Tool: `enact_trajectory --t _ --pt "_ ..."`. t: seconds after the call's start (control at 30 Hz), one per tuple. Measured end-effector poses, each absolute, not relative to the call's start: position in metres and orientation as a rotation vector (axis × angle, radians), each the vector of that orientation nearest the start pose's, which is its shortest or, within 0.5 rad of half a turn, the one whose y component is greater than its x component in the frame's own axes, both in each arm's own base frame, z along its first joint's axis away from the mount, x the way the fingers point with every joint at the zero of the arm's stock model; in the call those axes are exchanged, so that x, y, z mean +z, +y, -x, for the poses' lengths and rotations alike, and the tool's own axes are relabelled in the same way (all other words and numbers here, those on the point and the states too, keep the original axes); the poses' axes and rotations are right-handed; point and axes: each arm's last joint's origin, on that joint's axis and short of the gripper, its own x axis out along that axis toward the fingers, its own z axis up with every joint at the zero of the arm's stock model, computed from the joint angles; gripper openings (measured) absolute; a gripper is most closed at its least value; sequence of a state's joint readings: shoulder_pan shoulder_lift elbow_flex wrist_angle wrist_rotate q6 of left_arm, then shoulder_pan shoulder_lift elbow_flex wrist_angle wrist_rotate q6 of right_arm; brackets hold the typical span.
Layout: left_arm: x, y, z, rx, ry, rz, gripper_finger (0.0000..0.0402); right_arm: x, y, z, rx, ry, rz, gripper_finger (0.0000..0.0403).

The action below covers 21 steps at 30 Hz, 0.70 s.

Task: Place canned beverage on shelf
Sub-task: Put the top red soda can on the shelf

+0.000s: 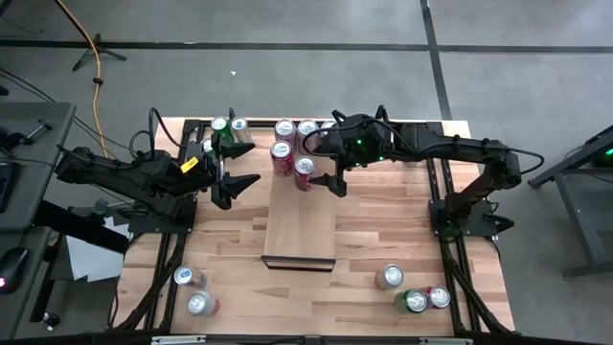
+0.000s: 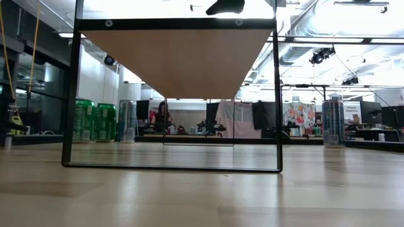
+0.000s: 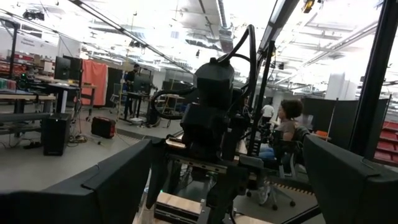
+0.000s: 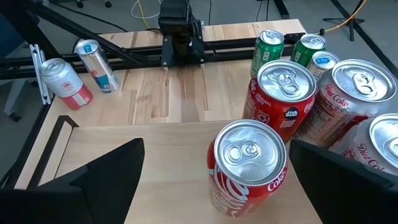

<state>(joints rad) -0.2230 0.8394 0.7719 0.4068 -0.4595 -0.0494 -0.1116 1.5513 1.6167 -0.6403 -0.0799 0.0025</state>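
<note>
High view: the right gripper is seen over the far end of the shelf, jaws spread wide around a red can that stands on the board, nothing grasped. Judged step: the can is either just set down or about to be gripped; it cannot be told which. Three more cans are packed just behind it at the far end, so little room is left there. The near part of the shelf is bare up to its dark lip. The left gripper is parked beside the shelf's left edge, jaws released and empty, green cans behind it. Spare cans are left at the counter's near corners.

Low view: only the shelf's frame and underside are shown; the shelf top is not seen.

Left wrist view: only the other arm and the room are shown.

Right wrist view: the red can is centred between the open jaws, its neighbours close alongside. A slanted move along the fingers is called for, partly sideways.
</note>
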Motion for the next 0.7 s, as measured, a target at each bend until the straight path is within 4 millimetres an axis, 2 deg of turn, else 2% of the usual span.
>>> enact_trajectory --t 0.7 --pt "0.3745 -0.0274 -0.1789 0.226 -0.327 0.163 0.0348 0.3888 -0.0348 -0.3334 -0.052 0.596 -0.126 0.0387"
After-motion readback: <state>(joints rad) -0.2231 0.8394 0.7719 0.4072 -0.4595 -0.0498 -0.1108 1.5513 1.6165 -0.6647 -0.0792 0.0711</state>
